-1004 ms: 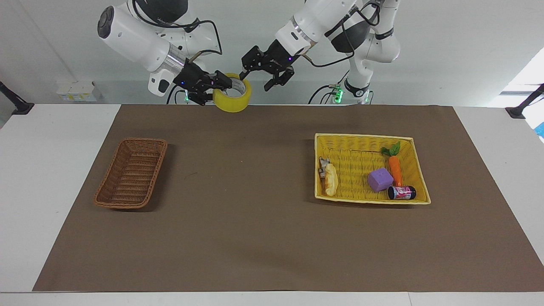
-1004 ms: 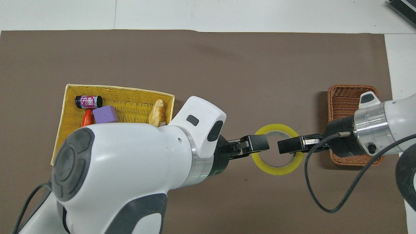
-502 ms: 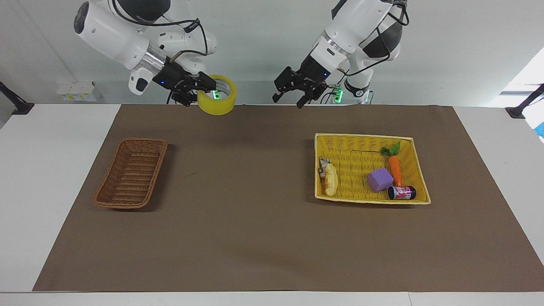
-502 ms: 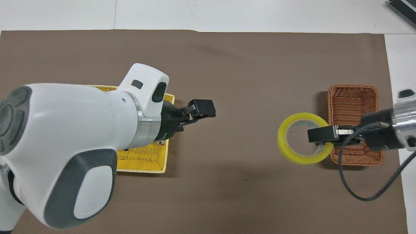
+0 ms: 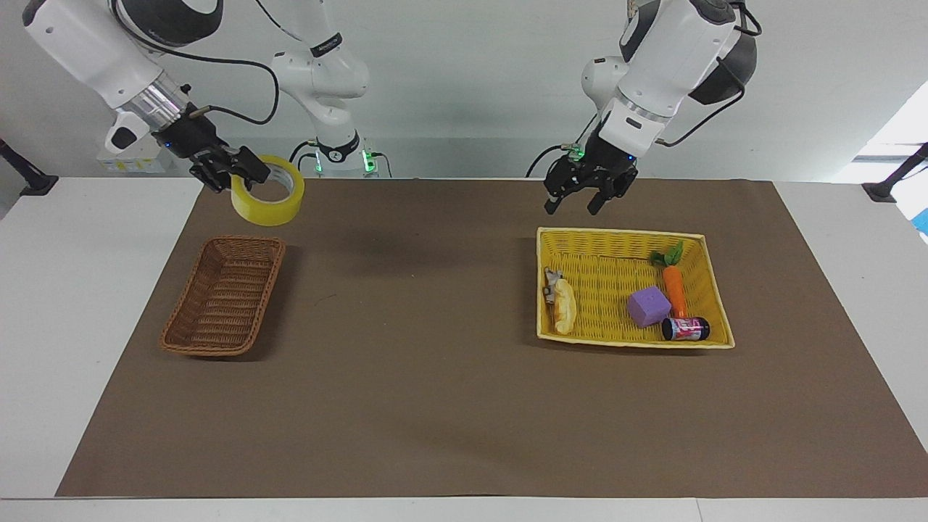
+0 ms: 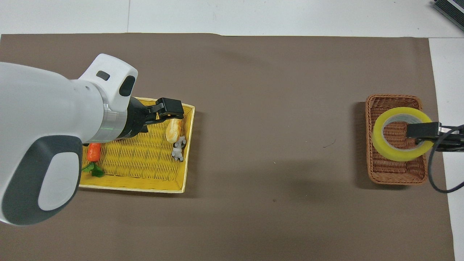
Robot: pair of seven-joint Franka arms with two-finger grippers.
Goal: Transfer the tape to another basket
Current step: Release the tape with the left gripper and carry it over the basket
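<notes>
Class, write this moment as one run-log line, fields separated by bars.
right gripper: shut on tape, over brown basket | left gripper: open, over yellow basket | tape not yet released

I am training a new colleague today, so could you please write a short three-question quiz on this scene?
1. True or false: the tape already lies in the brown basket.
2. Which pincer holds the tape? A) left B) right C) neither
3. Fill in: the open left pincer hangs over the edge of the ______ basket, which holds a purple cube, a carrot and other things.

Key
1. False: the right pincer holds it in the air above the brown basket.
2. B
3. yellow
</notes>
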